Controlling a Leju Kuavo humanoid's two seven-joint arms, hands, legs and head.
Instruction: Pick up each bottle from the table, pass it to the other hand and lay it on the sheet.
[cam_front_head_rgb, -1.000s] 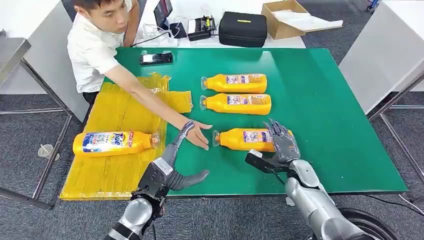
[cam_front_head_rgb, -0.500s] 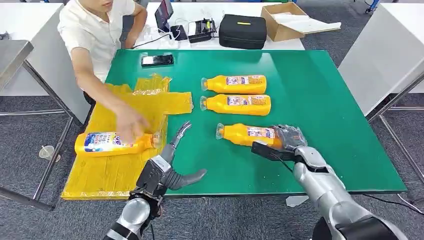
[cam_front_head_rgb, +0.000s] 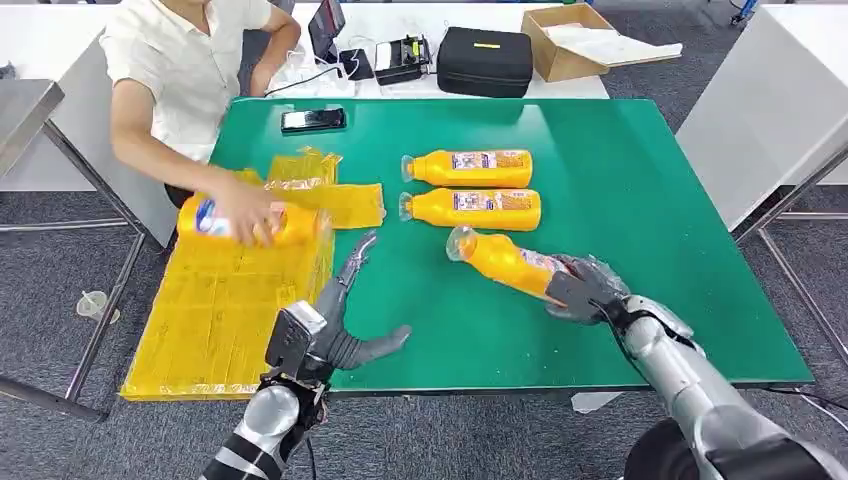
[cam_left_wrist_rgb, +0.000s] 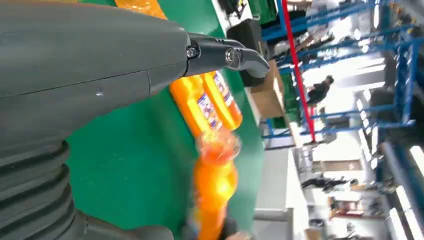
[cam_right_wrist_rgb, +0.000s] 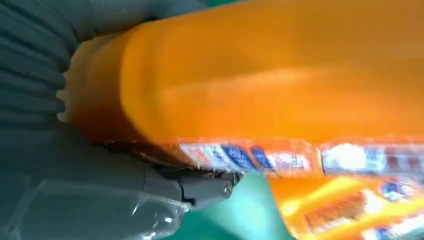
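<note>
Four orange bottles counted. Two lying side by side (cam_front_head_rgb: 470, 167) (cam_front_head_rgb: 472, 208) at centre of green table (cam_front_head_rgb: 640, 190). One (cam_front_head_rgb: 505, 260) right of centre, gripped at its base by right hand (cam_front_head_rgb: 585, 290), cap end tilted up, base still near the table. One (cam_front_head_rgb: 245, 220) at left over yellow sheet (cam_front_head_rgb: 225, 310), under a person's hand (cam_front_head_rgb: 250, 222). Left hand (cam_front_head_rgb: 335, 320), lower centre, fingers spread, holding nothing.

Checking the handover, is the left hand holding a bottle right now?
No, the left hand hovers open over the table, while the right hand grips the bottle.
</note>
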